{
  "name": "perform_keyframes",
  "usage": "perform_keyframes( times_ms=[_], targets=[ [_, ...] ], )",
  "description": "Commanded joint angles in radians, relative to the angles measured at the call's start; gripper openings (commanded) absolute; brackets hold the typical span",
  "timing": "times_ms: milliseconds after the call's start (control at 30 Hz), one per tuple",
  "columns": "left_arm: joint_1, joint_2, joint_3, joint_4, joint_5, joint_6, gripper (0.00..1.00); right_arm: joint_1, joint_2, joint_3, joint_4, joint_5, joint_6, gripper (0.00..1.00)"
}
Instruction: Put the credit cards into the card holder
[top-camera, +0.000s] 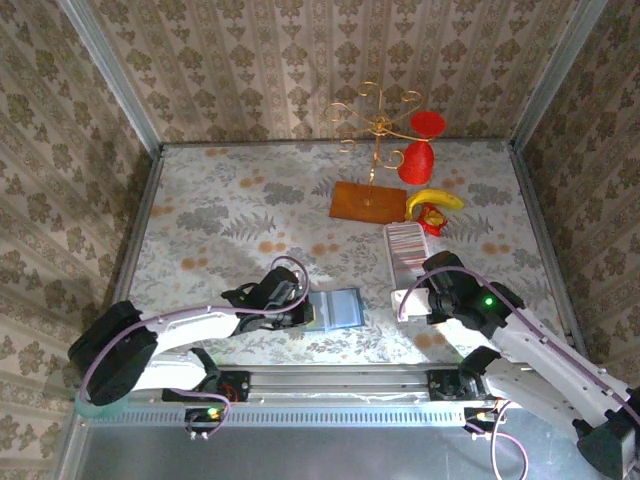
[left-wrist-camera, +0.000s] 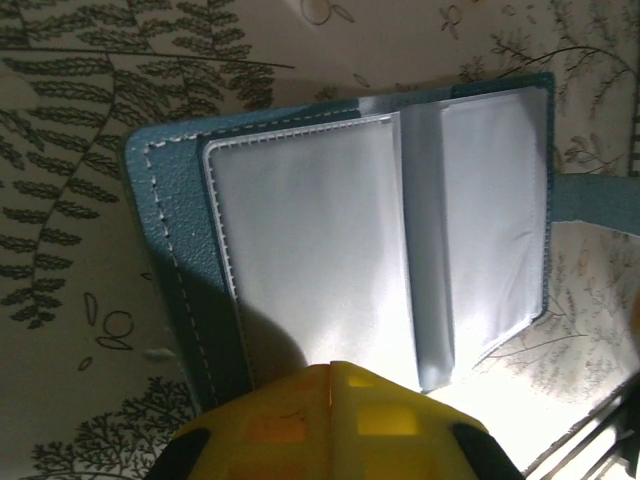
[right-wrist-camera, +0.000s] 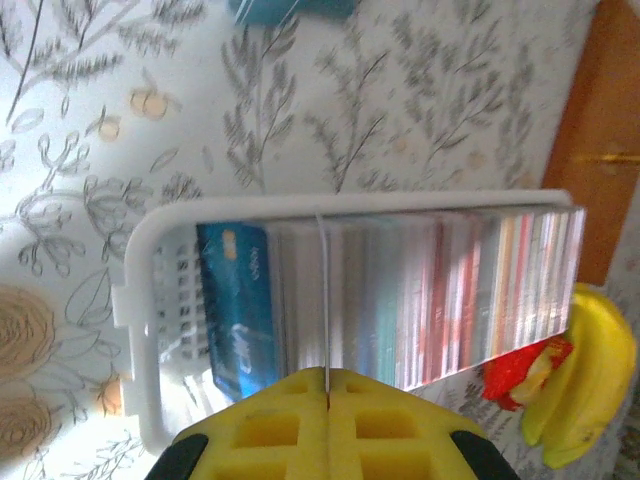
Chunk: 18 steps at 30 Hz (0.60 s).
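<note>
While the left gripper (left-wrist-camera: 331, 400), fingers shut, rests on the open card holder (left-wrist-camera: 300, 260) near the table's (top-camera: 220, 200) near edge, the right gripper (right-wrist-camera: 327, 395), closed seemingly on one credit card (right-wrist-camera: 322, 280) in the tray (right-wrist-camera: 142, 300), should lift straight up without dragging neighbours.

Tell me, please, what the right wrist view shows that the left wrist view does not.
Right wrist, not left wrist: the white tray packed with credit cards on edge, a blue card at one end, apparently one thin card pinched in the shut right gripper, the banana and the orange-brown board. Left wrist, not right wrist: clear plastic sleeves lying open. Both: floral tablecloth, and the teal card holder, a mere sliver in the right wrist view; the left gripper is shut too.
</note>
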Motion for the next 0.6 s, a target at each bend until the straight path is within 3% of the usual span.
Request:
perform_keyframes(
  times_ms=[0, 133, 300, 400, 567],
  targets=[
    [-0.005, 0.022, 0.001, -0.005, -0.025, 0.033, 0.00, 0.064, -0.014, 0.067, -0.011, 0.046, 0.162, 0.00],
    [-0.003, 0.040, -0.006, -0.006, -0.031, 0.038, 0.00, 0.137, 0.032, 0.135, 0.097, 0.135, 0.574, 0.00],
    [-0.004, 0.050, -0.018, 0.021, -0.020, 0.028, 0.00, 0.148, 0.160, 0.236, 0.122, 0.111, 1.178, 0.00],
    [-0.004, 0.041, -0.019, 0.009, -0.030, 0.028, 0.00, 0.150, 0.231, 0.221, 0.199, -0.023, 1.491, 0.00],
    [-0.003, 0.033, -0.029, 0.007, -0.036, 0.027, 0.00, 0.162, 0.327, 0.094, 0.500, -0.200, 1.938, 0.00]
  ],
)
